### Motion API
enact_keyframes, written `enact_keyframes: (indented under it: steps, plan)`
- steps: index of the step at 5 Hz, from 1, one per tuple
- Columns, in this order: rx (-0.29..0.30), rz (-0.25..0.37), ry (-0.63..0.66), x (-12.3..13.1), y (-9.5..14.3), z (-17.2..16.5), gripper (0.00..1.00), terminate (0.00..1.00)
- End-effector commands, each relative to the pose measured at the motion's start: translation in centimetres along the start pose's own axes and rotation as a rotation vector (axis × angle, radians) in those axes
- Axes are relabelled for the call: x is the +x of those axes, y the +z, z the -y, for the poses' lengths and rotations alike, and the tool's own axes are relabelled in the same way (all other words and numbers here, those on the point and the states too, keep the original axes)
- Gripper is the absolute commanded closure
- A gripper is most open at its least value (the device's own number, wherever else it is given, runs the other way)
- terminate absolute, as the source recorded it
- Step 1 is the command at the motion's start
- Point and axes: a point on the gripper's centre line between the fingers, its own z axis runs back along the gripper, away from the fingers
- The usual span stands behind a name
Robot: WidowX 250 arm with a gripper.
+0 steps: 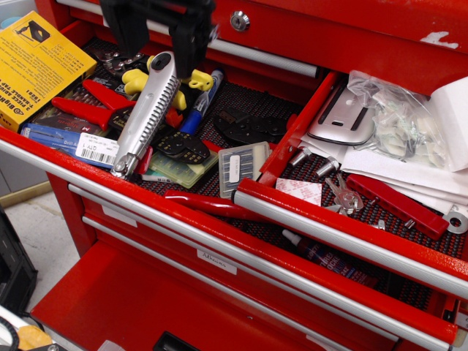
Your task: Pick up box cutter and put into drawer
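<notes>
The box cutter [148, 111] is a long silver knife with a ribbed middle and a black knob at its far end. It lies slanted on top of the tools in the left red drawer. My black gripper [155, 45] hangs open just above the knob end, one finger [129, 33] to the left and one to the right of it, holding nothing. The target drawer [351, 219] is the right-hand red one with a silver front rail and black mesh liner. It holds white papers, clear bags and keys [344, 194].
The left drawer also holds yellow-handled pliers [191, 77], red-handled pliers [88, 106], a yellow box [36, 62], a blue marker [199, 110] and a clear parts case [240, 167]. A red divider wall [298, 128] separates the two drawers. A lower drawer is partly open beneath.
</notes>
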Motion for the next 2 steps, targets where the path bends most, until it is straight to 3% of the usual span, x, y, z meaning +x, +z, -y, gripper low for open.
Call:
enact_keyframes:
  steps: [1,2]
  plan:
    - [-0.014,0.046,0.046,1.5,-2.8,-0.9,0.0,0.0]
    - [0.032,0.038,0.067,1.5,-3.4,-2.3,0.0,0.0]
